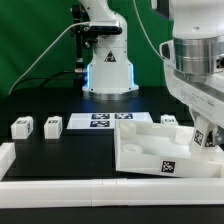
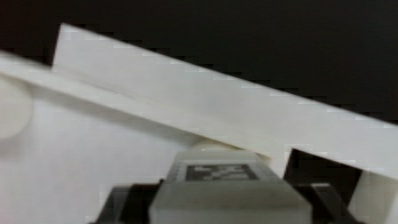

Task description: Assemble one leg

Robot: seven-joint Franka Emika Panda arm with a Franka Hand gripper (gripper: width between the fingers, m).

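Note:
My gripper [image 1: 203,138] is shut on a leg [image 1: 200,133], a small white block with a tag, at the exterior view's right. It holds the leg at the near right corner of the tabletop [image 1: 140,150], a large white tray-like piece that lies tilted. In the wrist view the leg [image 2: 222,175] sits between the dark fingers [image 2: 128,205] of my gripper [image 2: 222,208], just over the tabletop's white wall [image 2: 178,95]. Two more legs [image 1: 22,127] [image 1: 52,124] lie at the exterior view's left. Another leg [image 1: 168,120] lies behind the tabletop.
The marker board [image 1: 98,120] lies flat behind the tabletop, in front of the arm's base [image 1: 108,70]. A low white rim [image 1: 60,185] runs along the front of the black table and up its left side.

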